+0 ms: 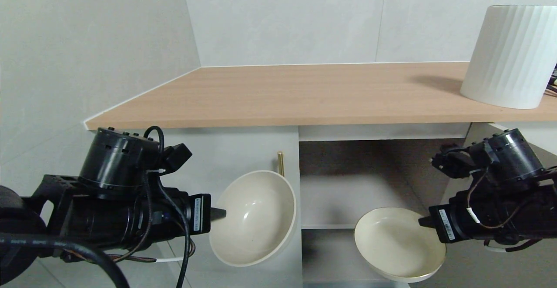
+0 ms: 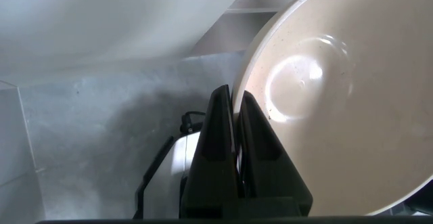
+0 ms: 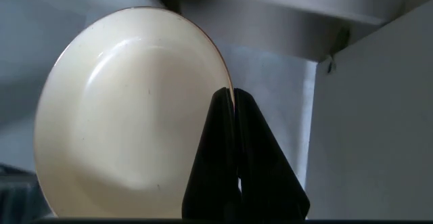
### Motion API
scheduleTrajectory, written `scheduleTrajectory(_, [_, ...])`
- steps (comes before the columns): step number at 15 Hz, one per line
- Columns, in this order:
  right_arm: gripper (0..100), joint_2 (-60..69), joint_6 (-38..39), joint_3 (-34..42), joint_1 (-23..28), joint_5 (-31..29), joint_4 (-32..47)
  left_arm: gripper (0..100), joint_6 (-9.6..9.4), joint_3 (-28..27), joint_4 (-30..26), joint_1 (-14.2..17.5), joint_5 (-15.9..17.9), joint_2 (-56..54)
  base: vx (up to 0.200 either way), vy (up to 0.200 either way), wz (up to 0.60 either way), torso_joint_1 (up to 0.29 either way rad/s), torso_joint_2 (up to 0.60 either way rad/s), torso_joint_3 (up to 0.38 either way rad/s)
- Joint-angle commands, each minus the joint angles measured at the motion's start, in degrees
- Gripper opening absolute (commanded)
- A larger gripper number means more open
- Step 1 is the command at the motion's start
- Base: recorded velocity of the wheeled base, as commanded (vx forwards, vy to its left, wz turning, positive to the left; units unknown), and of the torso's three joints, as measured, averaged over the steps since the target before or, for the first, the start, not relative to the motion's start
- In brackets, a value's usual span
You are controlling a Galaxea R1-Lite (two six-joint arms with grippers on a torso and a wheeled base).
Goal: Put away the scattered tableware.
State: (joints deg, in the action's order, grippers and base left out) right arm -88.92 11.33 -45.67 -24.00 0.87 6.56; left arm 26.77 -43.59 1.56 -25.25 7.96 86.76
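I judge this to be the carrying step: each arm has one dish in hand in front of the cupboard, and neither is stowed yet. Nearest me, the left gripper (image 1: 217,213) is clamped on the rim of the bowl (image 1: 254,218), forearm level and pointing inward, with the bowl tipped on edge and its hollow facing me. The right gripper (image 1: 424,222) pinches the rim of the plate (image 1: 398,242) the same way, reaching in from the other side and holding it lower and flatter.

Behind the bowl are the closed door (image 1: 243,149) and its brass handle (image 1: 280,162). Behind the plate is the open compartment with its shelf (image 1: 330,226). The next move should carry the plate in onto the shelf, then swing the bowl across past the door edge. Beyond is the counter (image 1: 304,92), with a ribbed white container (image 1: 511,57) on it.
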Motion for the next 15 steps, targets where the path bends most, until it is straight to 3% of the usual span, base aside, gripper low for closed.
scheduleTrajectory(1, [0, -4.77, -0.08, -0.04, -0.69, 0.28, -0.49, 0, 0.04, -0.09, 0.02, 0.02, 0.04, 0.69, 0.000, 0.000, 0.00, 0.000, 0.00, 0.000])
scheduleTrajectory(5, [0, -18.04, 0.80, -1.62, -0.69, 0.10, -13.06, 0, 0.04, -0.09, 0.02, 0.11, 0.04, 0.95, 0.000, 0.000, 0.00, 0.000, 0.00, 0.000])
scheduleTrajectory(6, [0, -24.72, 0.63, -2.06, -0.52, -0.16, -21.15, 0, 0.04, -0.18, 0.02, 0.11, 0.04, 1.13, 0.000, 0.000, 0.00, 0.000, 0.00, 0.000])
scheduleTrajectory(8, [0, -29.73, 0.28, -2.59, -0.43, -0.25, -28.71, 0, 0.04, -0.18, 0.02, 0.11, 0.04, 1.13, 0.000, 0.000, 0.00, 0.000, 0.00, 0.000])
scheduleTrajectory(10, [0, -35.27, -1.04, -3.73, -0.43, -3.24, -34.33, 0, 0.12, -0.18, 0.02, 0.11, 0.04, 0.87, 0.000, 0.000, 0.00, 0.000, 0.00, 0.000])
scheduleTrajectory(15, [0, -43.80, 7.22, -12.69, 1.42, -10.27, -33.80, 0, 0.12, -0.18, 0.02, 0.02, 0.04, 1.66, 0.000, 0.000, 0.00, 0.000, 0.00, 0.000])
